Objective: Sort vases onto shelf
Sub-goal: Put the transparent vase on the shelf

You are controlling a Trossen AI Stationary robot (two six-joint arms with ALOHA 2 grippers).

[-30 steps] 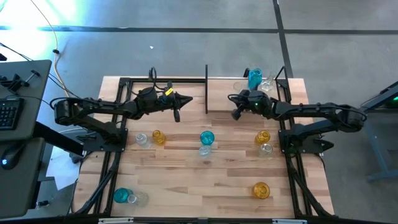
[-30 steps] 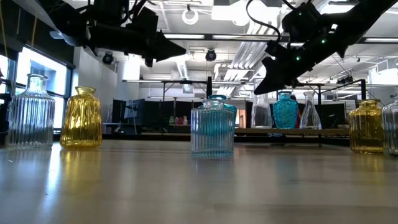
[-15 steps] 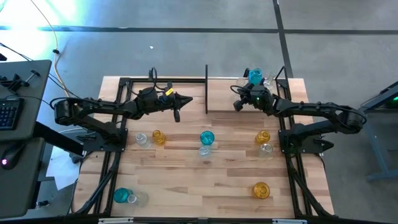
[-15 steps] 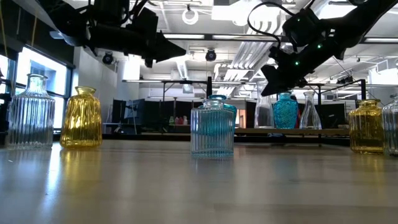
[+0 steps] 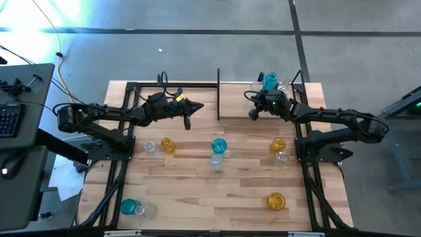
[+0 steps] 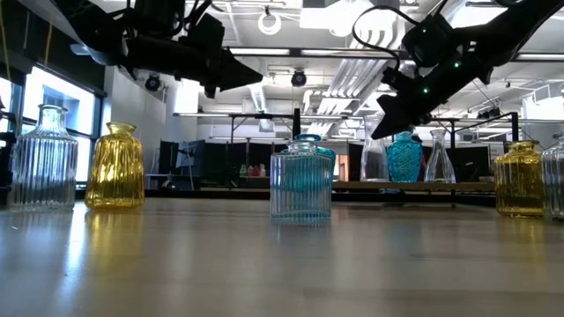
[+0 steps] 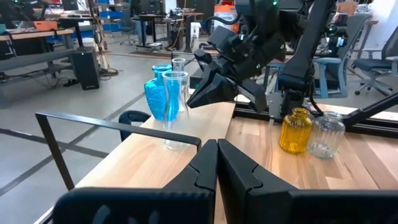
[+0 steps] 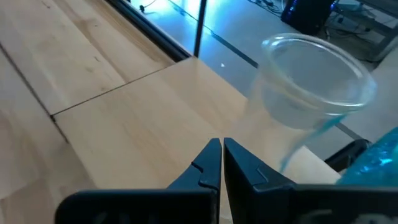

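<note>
Light-wood planks make up the worktop (image 5: 223, 191), the largest item we record. At its far edge lies the shelf (image 5: 237, 99), a pale board inside a thin black frame; we use it as our landmark.

Above the shelf's right part we see the right pincer (image 5: 252, 114), its fingers (image 8: 208, 163) closed together with nothing between them. It hangs just beside a tall clear vase (image 8: 305, 99) that stands on the shelf board. A teal vase (image 5: 269, 81) stands just to the right, touching or almost touching that clear one.

Off the shelf's left end we see the left pincer (image 5: 187, 122), raised above the worktop, its fingers (image 7: 208, 168) pressed together and empty.

In front of the shelf, across the middle of the worktop, we count a clear vase (image 5: 149, 147) beside an amber vase (image 5: 168, 145), a ribbed teal vase (image 5: 219, 146), and a second amber vase (image 5: 278, 145) with a clear one just in front of it.

Farthest from the shelf, at the near edge, we note a third amber vase (image 5: 275, 201) on the right and a small teal vase (image 5: 128, 207) on the left.
</note>
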